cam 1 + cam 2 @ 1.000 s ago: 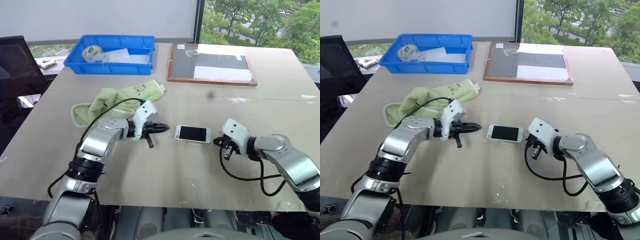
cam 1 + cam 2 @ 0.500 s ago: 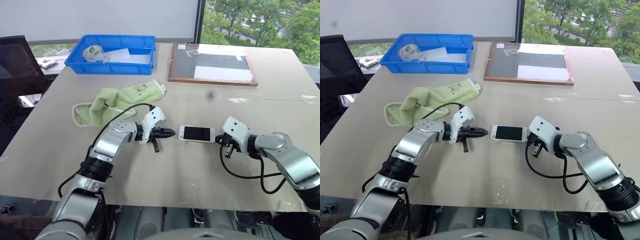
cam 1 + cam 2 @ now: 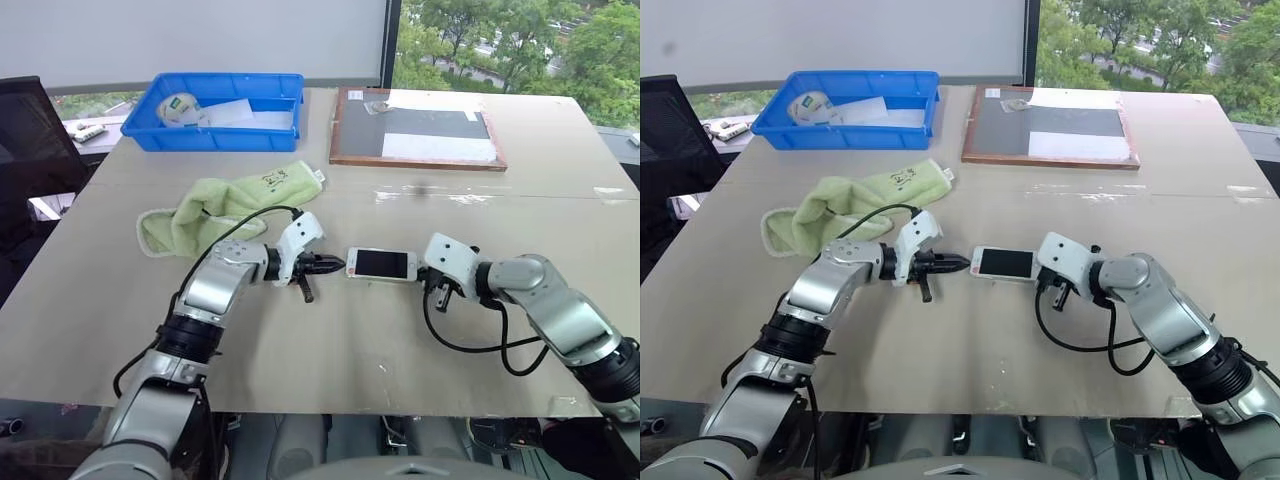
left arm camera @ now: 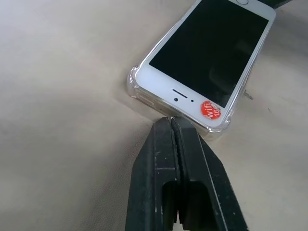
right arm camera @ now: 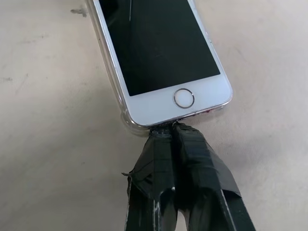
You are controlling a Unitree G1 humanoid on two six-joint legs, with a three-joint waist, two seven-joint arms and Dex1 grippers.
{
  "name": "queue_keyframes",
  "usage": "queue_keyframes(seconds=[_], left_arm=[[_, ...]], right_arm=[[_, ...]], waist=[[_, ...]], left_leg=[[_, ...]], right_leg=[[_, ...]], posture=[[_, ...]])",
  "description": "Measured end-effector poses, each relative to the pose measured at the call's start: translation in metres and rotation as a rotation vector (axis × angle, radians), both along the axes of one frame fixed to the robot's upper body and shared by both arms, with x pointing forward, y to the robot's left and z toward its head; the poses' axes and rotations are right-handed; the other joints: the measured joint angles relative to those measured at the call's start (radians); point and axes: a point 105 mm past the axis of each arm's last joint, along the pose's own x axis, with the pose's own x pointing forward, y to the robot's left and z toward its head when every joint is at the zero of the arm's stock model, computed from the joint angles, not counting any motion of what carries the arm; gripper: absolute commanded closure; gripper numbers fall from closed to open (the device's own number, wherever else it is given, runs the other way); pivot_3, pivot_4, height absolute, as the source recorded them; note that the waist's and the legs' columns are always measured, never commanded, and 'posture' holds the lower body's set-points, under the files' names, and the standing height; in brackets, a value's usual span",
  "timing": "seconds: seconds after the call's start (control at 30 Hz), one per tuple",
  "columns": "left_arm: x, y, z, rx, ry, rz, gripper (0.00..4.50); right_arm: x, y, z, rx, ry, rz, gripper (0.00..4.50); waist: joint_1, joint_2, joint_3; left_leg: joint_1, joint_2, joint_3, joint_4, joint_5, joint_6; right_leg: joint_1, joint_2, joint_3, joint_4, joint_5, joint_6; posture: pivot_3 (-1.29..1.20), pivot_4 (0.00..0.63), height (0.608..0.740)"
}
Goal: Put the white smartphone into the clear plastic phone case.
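The white smartphone (image 3: 380,264) lies screen-up near the middle of the bench (image 3: 330,350), long axis running left to right, and it already sits inside the clear plastic phone case (image 4: 137,94), whose thin glossy lip shows around its corners. Far beyond it lie a green towel (image 3: 215,205), a blue bin (image 3: 222,130) and a framed board (image 3: 417,128). The left hand (image 3: 335,266), fingers pinched together on nothing, rests its tip against the phone's left, earpiece end; the right hand (image 3: 1044,279), equally shut and empty, touches the opposite, home-button end. The two seem to squeeze the phone lengthwise, probably seating it in the shell. The phone looks stiff, light and slick, with breakable glass, so it would likely skate on the smooth bench if pushed off-centre. The case is thin and flexible. The short ends or long edges are the places to take hold, pressing on the white bezel rather than the screen.
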Motion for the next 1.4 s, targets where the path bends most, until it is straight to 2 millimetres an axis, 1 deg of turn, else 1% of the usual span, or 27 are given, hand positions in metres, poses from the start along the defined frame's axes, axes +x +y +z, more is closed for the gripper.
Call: queue_keyframes(seconds=[0.17,0.27,0.37,0.43,0.63,0.7,0.77,0.83,0.93,1.2,1.4], left_arm=[[-0.009,-0.014,-0.001,-0.034,0.035,-0.023,4.47],[-0.014,-0.018,-0.003,-0.045,0.059,-0.035,4.47],[-0.014,-0.018,-0.002,-0.046,0.062,-0.032,4.47],[-0.013,-0.014,-0.001,-0.039,0.055,-0.033,4.47],[-0.01,-0.013,0.002,-0.042,0.044,-0.047,4.47],[-0.009,-0.013,0.002,-0.043,0.04,-0.045,4.47],[-0.009,-0.014,0.002,-0.046,0.039,-0.045,4.47],[-0.009,-0.016,0.002,-0.051,0.039,-0.049,4.47],[-0.009,-0.016,0.002,-0.05,0.038,-0.05,4.47],[-0.007,-0.01,-0.001,-0.036,0.037,-0.036,4.47],[-0.005,-0.009,-0.001,-0.036,0.037,-0.029,4.47]], right_arm=[[-0.003,-0.019,0.002,-0.017,0.0,-0.002,4.5],[-0.004,-0.025,0.002,-0.029,0.001,0.004,4.5],[-0.004,-0.026,0.002,-0.033,-0.002,0.014,4.5],[-0.003,-0.028,0.002,-0.045,-0.012,0.023,4.5],[0.004,-0.048,0.006,-0.104,-0.034,-0.031,4.5],[0.006,-0.051,0.008,-0.115,-0.043,-0.044,4.5],[0.009,-0.049,0.013,-0.11,-0.058,-0.045,4.5],[0.011,-0.041,0.015,-0.09,-0.067,-0.035,4.5],[0.01,-0.028,0.009,-0.082,-0.06,-0.006,4.5],[0.012,-0.027,0.01,-0.087,-0.066,-0.015,4.5],[0.012,-0.019,0.007,-0.077,-0.063,0.001,4.5]], waist=[[0.018,0.0,0.0],[0.021,0.0,0.0],[0.021,0.0,0.0],[0.021,0.0,0.0],[0.019,0.0,0.0],[0.016,0.0,0.0],[0.012,0.0,0.0],[0.01,0.0,0.0],[0.01,0.0,0.0],[0.01,0.0,0.0],[0.009,0.0,0.0]], left_leg=[[-0.002,-0.001,0.002,0.0,0.0,0.0],[-0.003,-0.002,0.003,0.0,0.0,0.0],[-0.002,-0.003,0.002,0.0,0.0,0.0],[-0.002,-0.002,0.002,0.0,0.0,0.0],[-0.002,-0.003,0.003,0.0,0.0,0.0],[-0.002,-0.002,0.003,0.0,0.0,0.0],[-0.002,-0.002,0.003,0.0,0.0,0.0],[-0.002,-0.002,0.003,0.0,0.0,0.0],[-0.002,-0.001,0.003,0.0,0.0,0.0],[-0.002,-0.001,0.003,0.0,0.0,0.0],[-0.002,-0.001,0.004,0.0,0.0,0.0]], right_leg=[[0.0,-0.002,-0.001,-0.002,0.0,0.0],[0.0,-0.003,0.0,-0.002,0.0,0.0],[0.0,-0.003,0.0,-0.002,0.0,0.0],[0.0,-0.003,-0.001,-0.002,0.0,0.0],[0.0,-0.003,-0.001,-0.002,0.0,0.001],[0.0,-0.002,-0.001,-0.002,0.0,0.0],[0.0,-0.002,-0.001,-0.002,0.0,0.001],[0.0,-0.001,0.0,-0.002,0.0,0.001],[-0.001,0.0,-0.001,-0.001,0.0,0.001],[-0.001,0.0,0.0,-0.001,0.0,0.0],[-0.001,0.0,0.0,-0.001,0.0,0.0]], posture=[[0.0,0.15,0.74],[0.0,0.15,0.74],[0.0,0.15,0.74],[0.0,0.15,0.74],[0.0,0.15,0.74],[0.0,0.15,0.74],[0.0,0.15,0.74],[0.0,0.15,0.74],[0.0,0.15,0.74],[0.0,0.15,0.74],[0.0,0.15,0.74]])
